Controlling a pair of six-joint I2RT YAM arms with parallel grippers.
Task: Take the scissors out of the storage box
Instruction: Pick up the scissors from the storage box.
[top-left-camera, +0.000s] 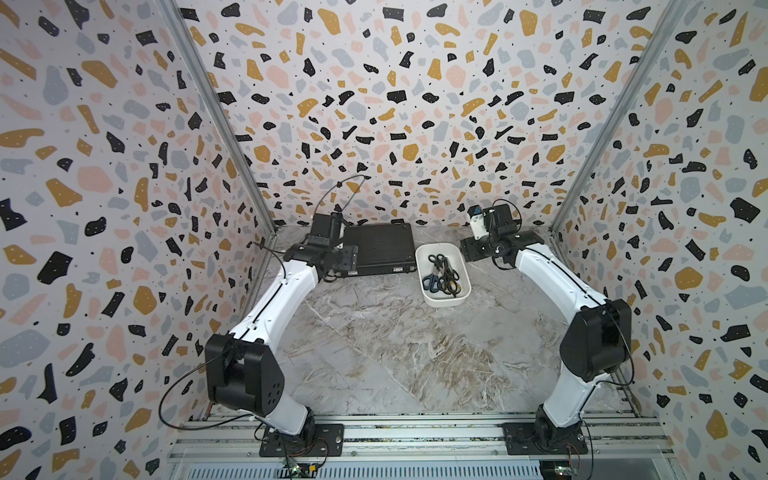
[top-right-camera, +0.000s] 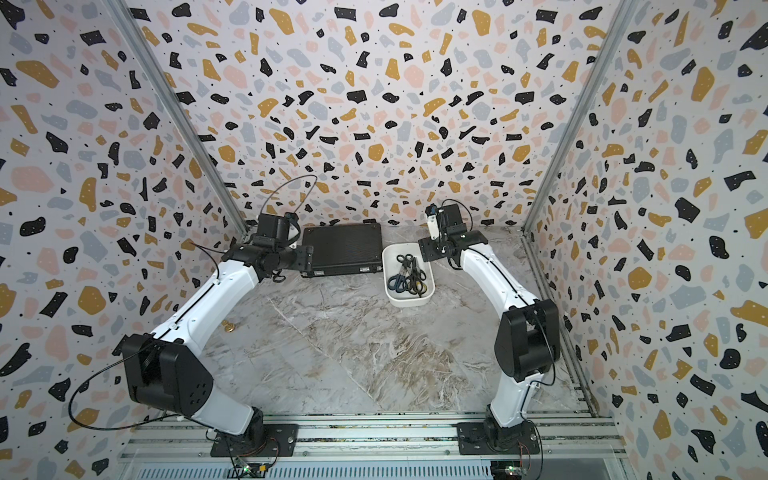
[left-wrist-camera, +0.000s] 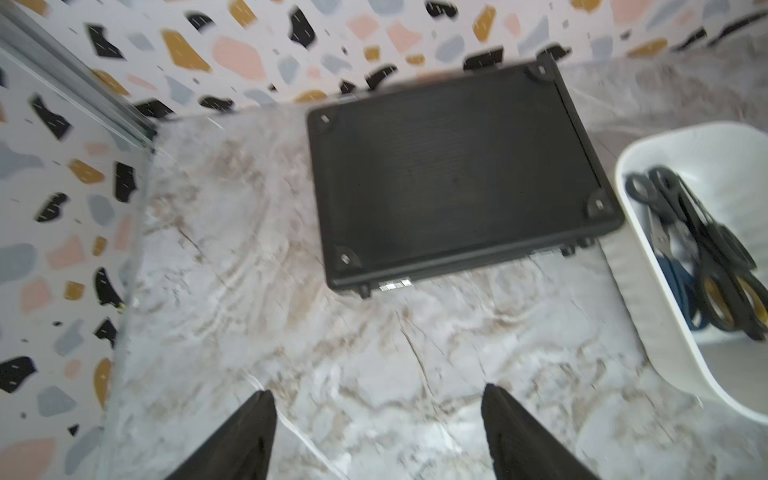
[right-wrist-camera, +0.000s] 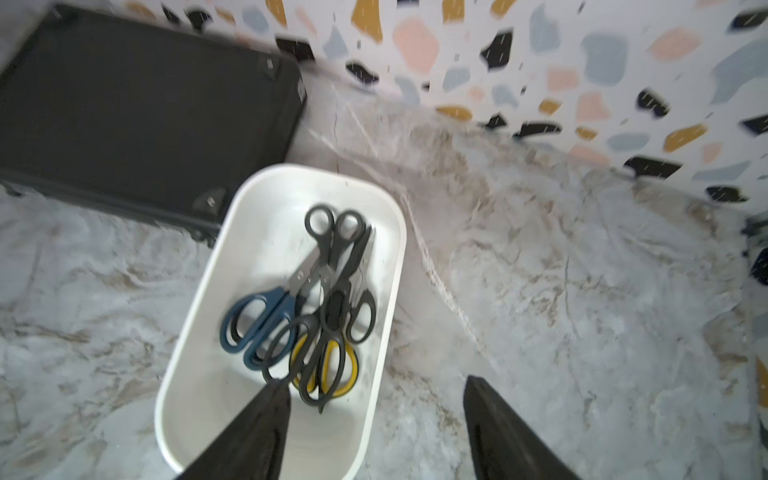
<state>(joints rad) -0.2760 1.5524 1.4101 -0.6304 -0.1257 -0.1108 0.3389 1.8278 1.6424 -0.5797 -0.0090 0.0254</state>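
1. The left gripper (left-wrist-camera: 377, 390) has its two black fingers (left-wrist-camera: 249, 436) spread apart. Nothing is between them (only bare table shows in the gap).
2. It hangs over the marble table (left-wrist-camera: 249, 324) and touches nothing. The black case (left-wrist-camera: 457, 183) lies a little way past it.
3. The right gripper (right-wrist-camera: 376, 381) is spread apart too and holds nothing. One of its fingers (right-wrist-camera: 266, 424) shows over the near end of the storage box (right-wrist-camera: 195, 374). The other finger is over the table beside the box. I cannot tell if the first finger touches the box.
4. The scissors (right-wrist-camera: 316, 307) all lie in a crossed heap inside the storage box. None are out on the table.
5. In the heap, a blue-handled pair (right-wrist-camera: 257, 320) lies at one side. A yellow-and-black pair (right-wrist-camera: 351, 365) lies partly under black-handled ones. One black pair (right-wrist-camera: 320, 220) has its loops at the far end, toward the wall.
6. The storage box is a white tub with round corners. It stands on the table just beside the black case (right-wrist-camera: 145, 112). I cannot tell if the two touch.
7. In both top views the storage box (top-left-camera: 446, 301) (top-right-camera: 409, 300) sits near the back, between the two arms and closer to the right arm (top-left-camera: 552, 270). The scissors (top-left-camera: 442, 276) (top-right-camera: 409, 276) show inside it.
8. The black case (top-left-camera: 380, 247) (top-right-camera: 343, 247) lies flat and shut by the back wall (top-left-camera: 374, 104), next to the left arm (top-left-camera: 282, 286).
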